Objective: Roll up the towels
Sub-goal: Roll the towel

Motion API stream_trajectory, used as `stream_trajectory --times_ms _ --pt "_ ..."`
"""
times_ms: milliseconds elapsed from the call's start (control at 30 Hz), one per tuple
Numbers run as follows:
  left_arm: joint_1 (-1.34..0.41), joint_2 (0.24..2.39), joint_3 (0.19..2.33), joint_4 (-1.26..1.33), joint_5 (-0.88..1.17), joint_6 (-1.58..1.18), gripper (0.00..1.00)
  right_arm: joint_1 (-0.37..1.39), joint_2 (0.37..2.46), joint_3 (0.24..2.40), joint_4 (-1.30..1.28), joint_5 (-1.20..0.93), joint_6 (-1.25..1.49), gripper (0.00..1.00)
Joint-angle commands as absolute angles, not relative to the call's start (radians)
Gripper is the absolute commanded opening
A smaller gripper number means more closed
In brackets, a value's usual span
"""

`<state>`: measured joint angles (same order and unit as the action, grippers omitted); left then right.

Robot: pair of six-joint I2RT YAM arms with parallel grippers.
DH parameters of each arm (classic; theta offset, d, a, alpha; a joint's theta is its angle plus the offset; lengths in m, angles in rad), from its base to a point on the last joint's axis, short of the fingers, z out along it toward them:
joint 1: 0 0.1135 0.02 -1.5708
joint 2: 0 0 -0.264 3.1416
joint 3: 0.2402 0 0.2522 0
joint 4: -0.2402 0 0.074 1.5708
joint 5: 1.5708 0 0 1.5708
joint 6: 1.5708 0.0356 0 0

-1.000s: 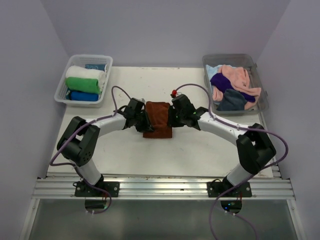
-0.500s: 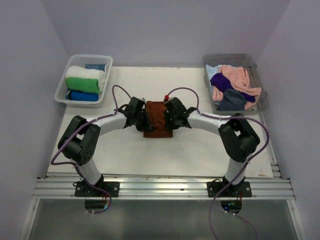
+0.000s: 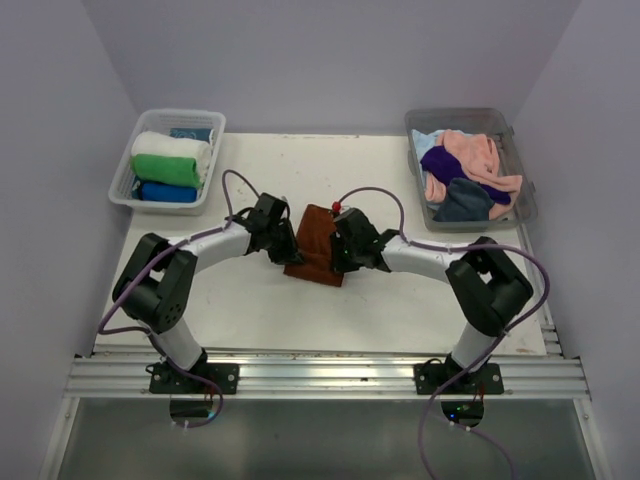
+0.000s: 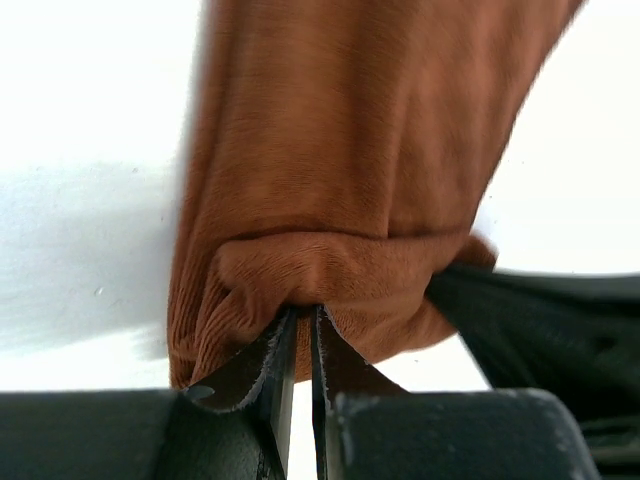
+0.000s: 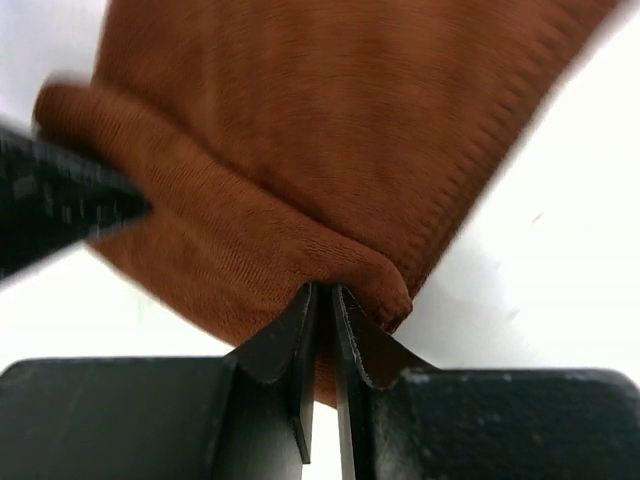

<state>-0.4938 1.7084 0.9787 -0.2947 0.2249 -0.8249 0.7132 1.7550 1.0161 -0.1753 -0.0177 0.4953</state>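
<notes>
1. Counter [image 3: 300, 310]: a white, flat, rectangular surface. Both wrist views show it as a plain bright background.
2. Left bin [image 3: 121, 180]: clear plastic, rectangular, with a rolled rim. It sits at the far left corner of the counter.
3. Right bin [image 3: 462, 118]: clear plastic, rectangular, somewhat greyer in tone. It sits at the far right corner of the counter. The two bins are well apart, with bare counter between them.
4. Rail [image 3: 320, 375]: slotted aluminium profiles running the full width of the counter's near edge.
5. Panel [image 3: 320, 440]: a dark, glossy sheet just in front of the rail.
6. Walls [image 3: 330, 60]: plain pale lilac-grey panels closing off the back, left and right sides.
</notes>
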Motion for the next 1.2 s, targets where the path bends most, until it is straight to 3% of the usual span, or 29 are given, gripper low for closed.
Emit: stream_trajectory --times_ms 0,300,567,867,1000,1167 --pt "-0.485 1.648 0.989 -0.344 0.215 -0.785 0.14 0.791 1.675 0.933 -0.256 -0.049 0.549 0.14" --pt "-0.485 1.690 0.986 -0.296 0.259 -0.761 0.14 0.841 1.536 0.942 -0.310 -0.003 0.565 0.17" --pt "-0.485 1.735 0.969 -0.239 0.328 -0.752 0.14 0.928 1.517 1.026 -0.353 0.121 0.382 0.41" --pt "-0.485 1.767 0.980 -0.222 0.362 -0.749 0.14 1.075 1.615 1.048 -0.285 0.296 0.123 0.59" --pt "-0.485 1.779 0.986 -0.229 0.365 -0.747 0.14 1.092 1.658 1.034 -0.221 0.331 0.097 0.62" --pt "-0.485 1.789 0.992 -0.229 0.367 -0.749 0.14 1.098 1.775 1.014 -0.167 0.387 0.092 0.60"
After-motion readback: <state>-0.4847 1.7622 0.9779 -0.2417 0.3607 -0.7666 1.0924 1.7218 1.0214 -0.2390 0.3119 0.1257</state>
